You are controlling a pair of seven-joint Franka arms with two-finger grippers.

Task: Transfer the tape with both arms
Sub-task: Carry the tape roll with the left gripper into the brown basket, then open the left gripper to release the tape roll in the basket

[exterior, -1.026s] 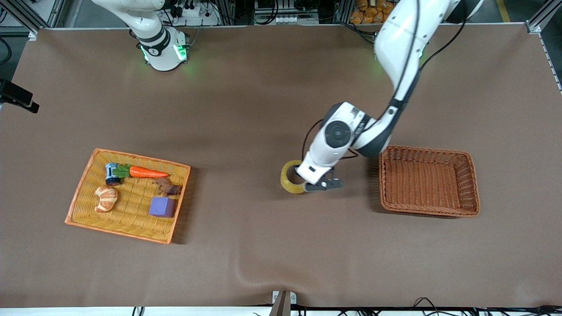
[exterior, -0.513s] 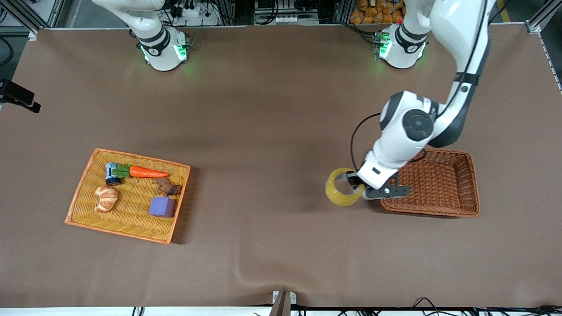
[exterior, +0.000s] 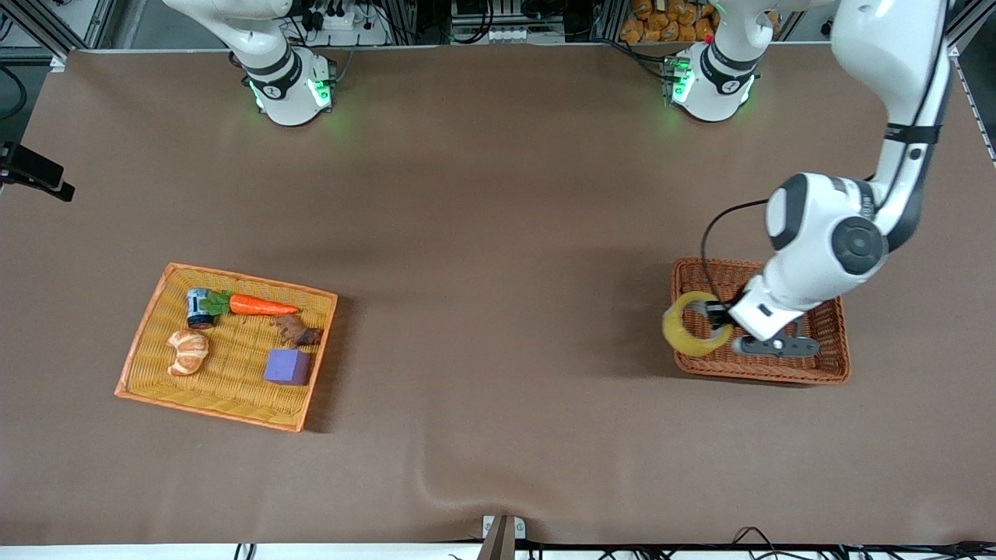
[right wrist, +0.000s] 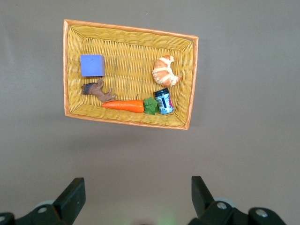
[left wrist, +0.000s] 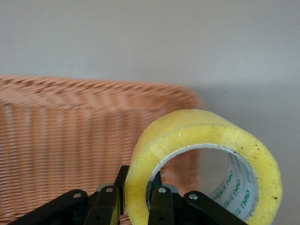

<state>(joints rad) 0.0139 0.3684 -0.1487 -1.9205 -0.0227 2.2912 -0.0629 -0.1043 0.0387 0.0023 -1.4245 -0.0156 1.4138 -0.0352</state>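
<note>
The tape (exterior: 691,339) is a yellowish ring roll held upright in the air. My left gripper (exterior: 714,316) is shut on its wall, one finger inside the ring and one outside. In the left wrist view the tape (left wrist: 201,154) fills the foreground between my left gripper's (left wrist: 138,199) fingers. It hangs over the edge of the brown wicker basket (exterior: 826,372) that faces the table's middle. My right gripper (right wrist: 136,194) is open and empty, high over the table, and the right arm waits there. It shows at the left edge of the front view.
The brown basket (left wrist: 70,136) looks empty. A yellow wicker tray (exterior: 241,276) toward the right arm's end holds a carrot (exterior: 263,305), a croissant (exterior: 188,351), a purple cube (exterior: 286,366), a small can (exterior: 198,307) and a brown toy (exterior: 298,332). The right wrist view shows this tray (right wrist: 131,28) too.
My left arm has lifted the tape off the middle of the table and carried it toward the left arm's end, over the brown basket's edge. The right arm has not moved.
</note>
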